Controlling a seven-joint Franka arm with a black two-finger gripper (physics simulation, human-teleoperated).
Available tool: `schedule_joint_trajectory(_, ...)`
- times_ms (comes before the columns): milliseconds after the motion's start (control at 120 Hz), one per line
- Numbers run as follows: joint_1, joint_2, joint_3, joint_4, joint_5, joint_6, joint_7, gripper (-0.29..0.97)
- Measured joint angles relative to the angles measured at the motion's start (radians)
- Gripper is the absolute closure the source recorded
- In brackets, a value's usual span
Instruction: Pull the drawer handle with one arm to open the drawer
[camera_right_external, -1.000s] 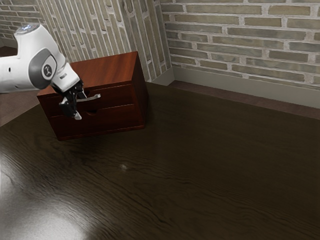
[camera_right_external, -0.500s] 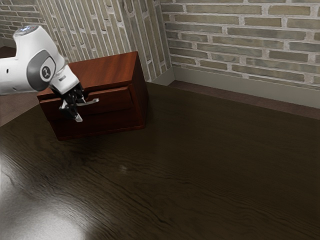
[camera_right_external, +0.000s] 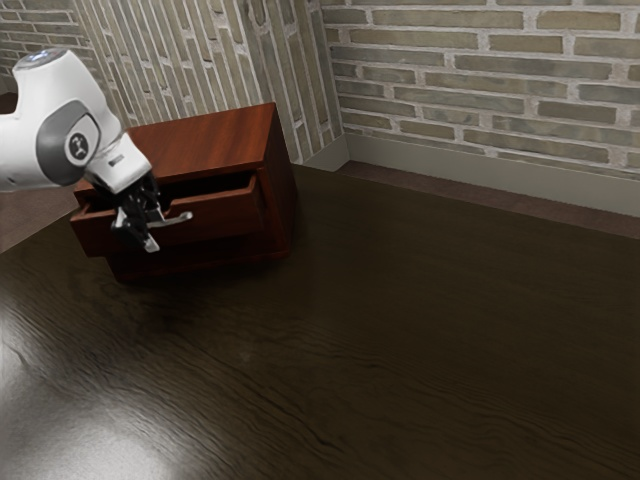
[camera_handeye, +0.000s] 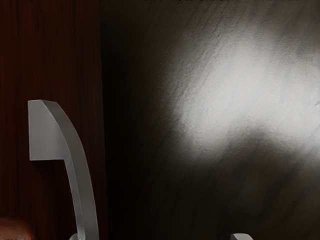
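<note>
The drawer (camera_right_external: 225, 208) stands further out than before, the open hand's finger hooked behind its handle (camera_right_external: 178, 216); pulling straight along its travel, finger still hooked, seems best.

Home-like room: brick walls (camera_right_external: 480, 70), pale baseboard (camera_right_external: 480, 165), dark wood table (camera_right_external: 400, 350)

drawer (camera_right_external: 220, 210): upper of two, reddish-brown wood, pulled partway out of its cabinet (camera_right_external: 225, 135), dark gap open behind the front | handle (camera_right_external: 178, 216): grey curved metal bar, mid-front, standing off the wood | cabinet: upright, far left of scene
</note>
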Motion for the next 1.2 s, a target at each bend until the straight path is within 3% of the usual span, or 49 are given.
schedule_joint_trajectory(325,-0.005,-0.082,-0.004,-0.092,0.001,-0.009,-0.029,0.42)
schedule_joint_trajectory(783,-0.006,-0.23,-0.017,-0.248,0.014,0.014,-0.072,0.34)
schedule_joint_trajectory(917,-0.001,-0.309,-0.024,-0.309,0.014,0.025,-0.081,0.31)
schedule_joint_trajectory(1017,-0.001,-0.43,-0.051,-0.327,0.013,0.026,-0.089,0.28)
schedule_joint_trajectory(1117,-0.077,-0.5,-0.06,-0.284,-0.01,-0.019,-0.104,0.18)
schedule_joint_trajectory(1200,-0.298,-0.494,0.013,-0.241,-0.053,-0.088,-0.127,0.12)
